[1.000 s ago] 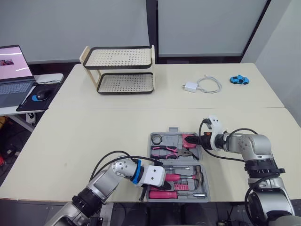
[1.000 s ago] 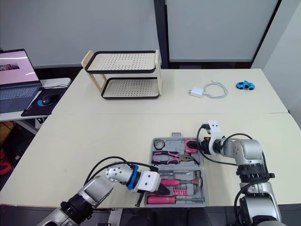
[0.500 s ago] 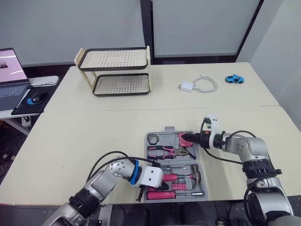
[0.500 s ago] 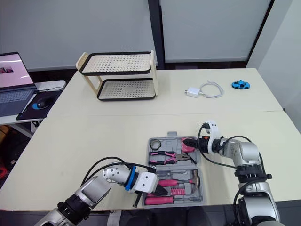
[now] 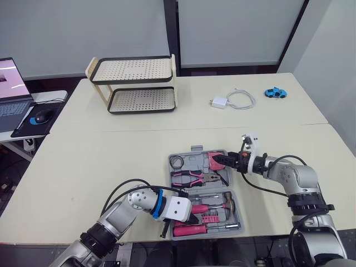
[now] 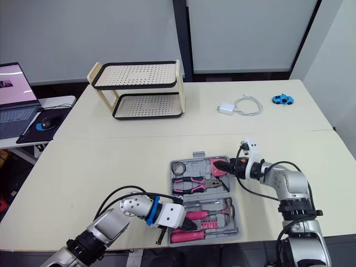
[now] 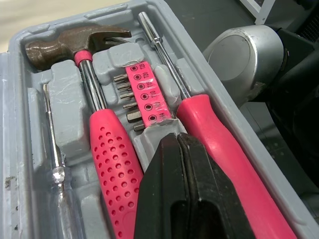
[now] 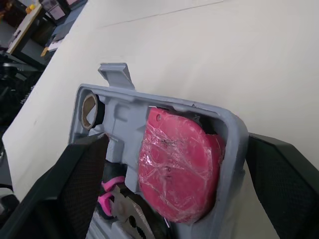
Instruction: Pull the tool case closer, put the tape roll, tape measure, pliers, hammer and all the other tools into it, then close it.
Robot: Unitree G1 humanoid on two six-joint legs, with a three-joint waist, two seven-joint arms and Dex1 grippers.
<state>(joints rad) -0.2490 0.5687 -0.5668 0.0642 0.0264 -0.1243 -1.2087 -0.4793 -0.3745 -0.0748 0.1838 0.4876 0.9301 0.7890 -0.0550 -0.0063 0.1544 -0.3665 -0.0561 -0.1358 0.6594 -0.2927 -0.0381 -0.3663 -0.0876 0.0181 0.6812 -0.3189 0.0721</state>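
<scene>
The grey plastic tool case [image 8: 124, 107] was straddled by the wide-open right pincer [image 5: 218, 162]. The left pincer [image 7: 177, 142] was pressed shut, empty.

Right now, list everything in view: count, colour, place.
table: 1, cream, under everything
tool case: 1, grey, open, near the front edge
tape roll: 1, black, case's far-left pocket
tape measure: 1, pink, case's far-right pocket
pliers: 1, pink handles, case's far half
hammer: 1, pink handle, case's near half
screwdriver: 1, pink handle, case's front row
bit set: 1, pink holder, between hammer and screwdriver
rack: 1, cream and black, far left
charger with cable: 1, white, far side
toy car: 1, blue, far right
laptop: 1, side desk
left gripper: black, shut, over case's near half
right gripper: black, open, straddling the tape-measure corner
</scene>
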